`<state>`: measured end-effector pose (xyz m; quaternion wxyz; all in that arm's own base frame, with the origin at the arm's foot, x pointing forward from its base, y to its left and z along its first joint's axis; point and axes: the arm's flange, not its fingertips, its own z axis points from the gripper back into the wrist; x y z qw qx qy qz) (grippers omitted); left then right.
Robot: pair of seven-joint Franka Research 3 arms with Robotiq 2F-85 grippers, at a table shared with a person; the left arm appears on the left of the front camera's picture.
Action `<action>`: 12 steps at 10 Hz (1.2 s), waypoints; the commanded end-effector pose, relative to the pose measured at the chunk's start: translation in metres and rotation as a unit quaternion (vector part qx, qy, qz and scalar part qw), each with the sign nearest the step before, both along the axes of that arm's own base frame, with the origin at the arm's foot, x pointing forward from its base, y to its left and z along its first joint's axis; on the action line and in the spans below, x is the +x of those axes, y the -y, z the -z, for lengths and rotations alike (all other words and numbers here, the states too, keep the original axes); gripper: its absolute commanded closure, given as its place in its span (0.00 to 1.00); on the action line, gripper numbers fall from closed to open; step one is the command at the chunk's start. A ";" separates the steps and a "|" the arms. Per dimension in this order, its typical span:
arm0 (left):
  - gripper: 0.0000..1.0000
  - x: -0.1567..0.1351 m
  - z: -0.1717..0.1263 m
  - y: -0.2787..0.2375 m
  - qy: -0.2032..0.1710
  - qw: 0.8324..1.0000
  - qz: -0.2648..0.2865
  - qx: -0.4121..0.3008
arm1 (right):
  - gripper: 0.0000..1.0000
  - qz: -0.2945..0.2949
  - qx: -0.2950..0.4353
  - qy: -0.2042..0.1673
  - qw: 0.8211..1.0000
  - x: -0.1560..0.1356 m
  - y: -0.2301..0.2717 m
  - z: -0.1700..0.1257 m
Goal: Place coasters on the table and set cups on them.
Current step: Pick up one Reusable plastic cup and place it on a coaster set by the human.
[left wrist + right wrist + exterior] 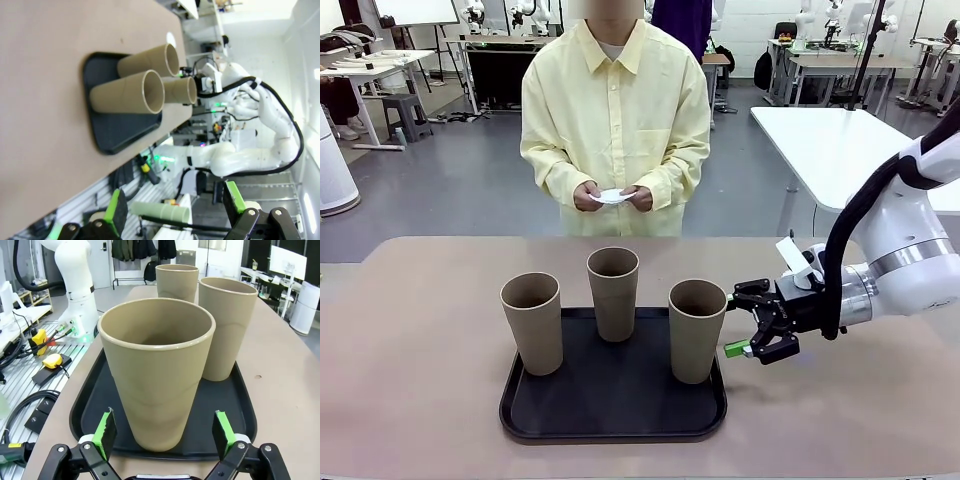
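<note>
Black tray (610, 415) on counter (420, 300). Three tan cups (613, 292) upright on tray. Right pincer (733, 322) wide open at tray's right side, pads flanking right cup (697, 335), gripping nothing. Left pincer (174, 187) wide open, empty, well off tray. White coasters (612, 196) in person's hands (588, 197), beyond tray's far side.

The table (410, 400) before me is a wide beige-tan matte top with rounded far corners, spanning my whole front view. One thing lies directly on it: a black tray (610, 412) with rounded corners, set toward six o'clock from the table's middle, close to my edge. The tray carries three tan cups (613, 295), standing upright at its nine, twelve and three o'clock.
</note>
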<state>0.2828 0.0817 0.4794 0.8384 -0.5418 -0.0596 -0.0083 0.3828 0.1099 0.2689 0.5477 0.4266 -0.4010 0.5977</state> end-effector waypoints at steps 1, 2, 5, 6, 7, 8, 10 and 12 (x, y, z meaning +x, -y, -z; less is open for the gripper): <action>0.00 -0.001 -0.001 -0.001 0.005 1.000 0.002 -0.004 | 0.00 0.003 0.010 -0.013 1.000 0.005 -0.009 0.000; 0.00 -0.001 -0.001 -0.001 0.005 1.000 0.002 -0.004 | 0.00 0.000 0.014 -0.017 1.000 0.006 -0.011 0.003; 0.00 -0.001 -0.001 -0.001 0.005 1.000 0.002 -0.004 | 0.00 -0.006 0.020 -0.008 1.000 0.010 -0.017 0.007; 0.00 -0.001 -0.001 -0.001 0.005 1.000 0.002 -0.004 | 0.00 -0.007 0.022 -0.007 1.000 0.011 -0.019 0.009; 0.00 -0.001 -0.001 -0.001 0.005 1.000 0.002 -0.004 | 0.00 -0.008 0.024 -0.004 1.000 0.013 -0.022 0.010; 0.00 -0.001 -0.001 -0.001 0.005 1.000 0.002 -0.004 | 0.00 -0.012 0.026 -0.004 1.000 0.016 -0.027 0.013; 0.00 -0.001 -0.001 -0.001 0.005 1.000 0.002 -0.004 | 0.00 -0.017 0.023 -0.011 1.000 0.018 -0.035 0.017; 0.00 -0.001 -0.001 -0.001 0.005 1.000 0.002 -0.004 | 0.00 -0.020 0.022 -0.013 0.999 0.020 -0.041 0.018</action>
